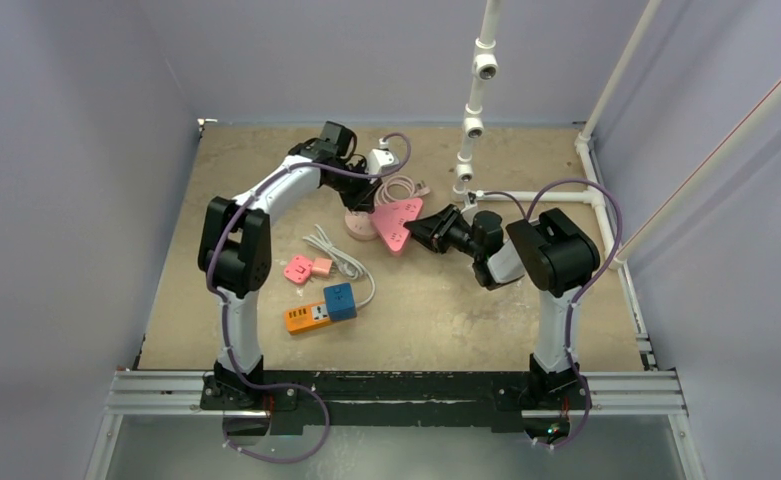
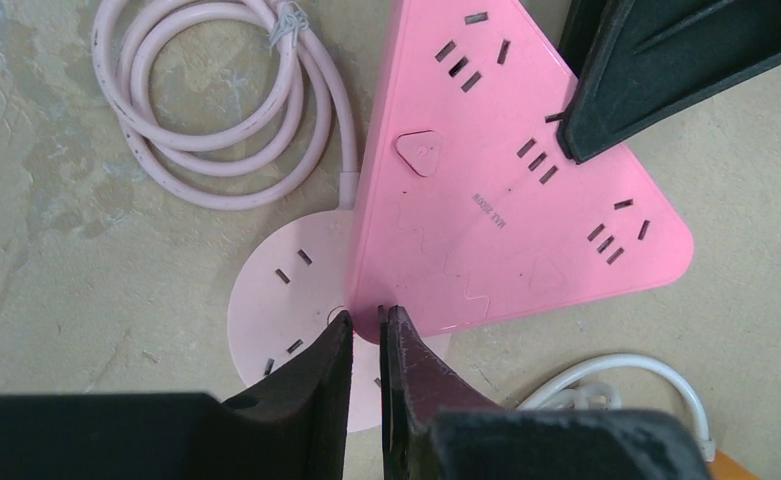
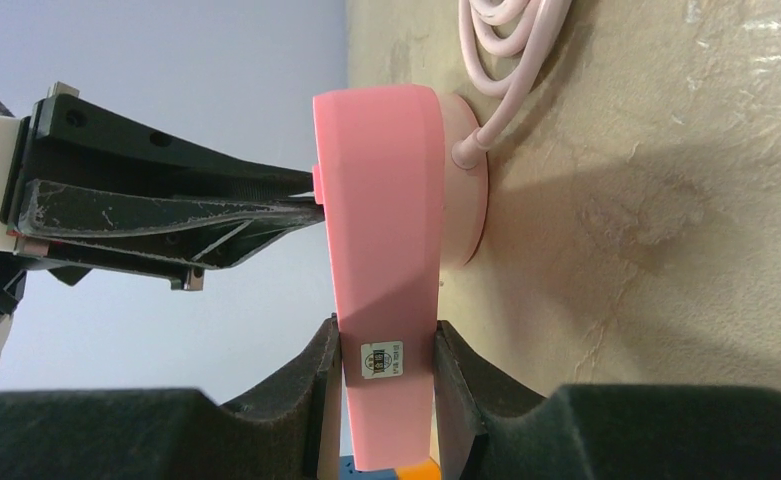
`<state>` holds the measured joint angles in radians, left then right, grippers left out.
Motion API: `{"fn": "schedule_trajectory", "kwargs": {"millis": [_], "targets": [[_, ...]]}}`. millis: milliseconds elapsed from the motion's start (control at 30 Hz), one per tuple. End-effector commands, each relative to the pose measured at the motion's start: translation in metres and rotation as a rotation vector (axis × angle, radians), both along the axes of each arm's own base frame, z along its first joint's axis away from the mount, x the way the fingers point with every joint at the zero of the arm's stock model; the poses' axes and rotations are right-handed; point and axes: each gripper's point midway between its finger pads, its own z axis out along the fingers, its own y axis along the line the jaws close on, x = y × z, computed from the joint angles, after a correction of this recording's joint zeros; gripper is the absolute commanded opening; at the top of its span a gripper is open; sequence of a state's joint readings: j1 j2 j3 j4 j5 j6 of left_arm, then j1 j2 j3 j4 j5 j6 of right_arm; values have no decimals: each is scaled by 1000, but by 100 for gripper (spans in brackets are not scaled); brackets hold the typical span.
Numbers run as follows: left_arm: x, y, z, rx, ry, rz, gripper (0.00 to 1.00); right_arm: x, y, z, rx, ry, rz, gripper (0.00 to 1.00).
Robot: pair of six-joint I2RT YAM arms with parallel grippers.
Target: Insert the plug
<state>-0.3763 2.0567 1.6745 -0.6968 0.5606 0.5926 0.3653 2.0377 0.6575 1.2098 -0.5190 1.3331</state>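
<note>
While right claw (image 3: 386, 350) clamps pink triangular strip (image 2: 506, 170) | left claw (image 2: 366, 335) narrow, at strip's corner

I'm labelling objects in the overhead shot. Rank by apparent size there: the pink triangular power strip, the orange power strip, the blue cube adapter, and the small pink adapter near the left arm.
1. Pink triangular power strip, partly hidden by the right gripper
2. Orange power strip, partly covered by the cube
3. Blue cube adapter
4. Small pink adapter
</note>
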Motion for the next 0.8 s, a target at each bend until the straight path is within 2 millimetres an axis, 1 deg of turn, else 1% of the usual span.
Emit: {"fn": "schedule_trajectory", "kwargs": {"millis": [0, 67, 133, 167, 233, 267, 333, 367, 433, 567, 667, 767], "targets": [[-57, 35, -97, 290, 212, -25, 7, -26, -3, -41, -44, 148, 49, 0], [-59, 34, -93, 277, 207, -18, 6, -27, -2, -41, -43, 149, 57, 0], [-59, 31, -83, 253, 205, -11, 9, -26, -2, -41, -47, 143, 61, 0], [-58, 29, -75, 236, 202, -8, 19, -26, -2, -39, -45, 139, 61, 0], [-56, 24, -57, 195, 191, 1, 45, -28, 0, -32, -25, 127, 71, 0], [-54, 20, -45, 171, 182, 5, 53, -29, 0, -29, -14, 122, 74, 0], [-50, 16, -26, 130, 172, 16, 66, -31, -1, -23, 1, 120, 73, 0], [-50, 14, -18, 116, 177, 23, 70, -33, -1, -20, 8, 118, 74, 0], [-46, 13, -4, 84, 185, 46, 74, -35, -1, -14, 26, 121, 74, 0], [-29, 14, 17, -3, 202, 105, 77, -40, 0, -6, 67, 121, 89, 0], [-18, 18, 28, -35, 204, 127, 77, -45, 1, 0, 102, 121, 107, 0], [-4, 29, 28, -44, 175, 150, 76, -44, 2, 6, 115, 111, 114, 0]]}}
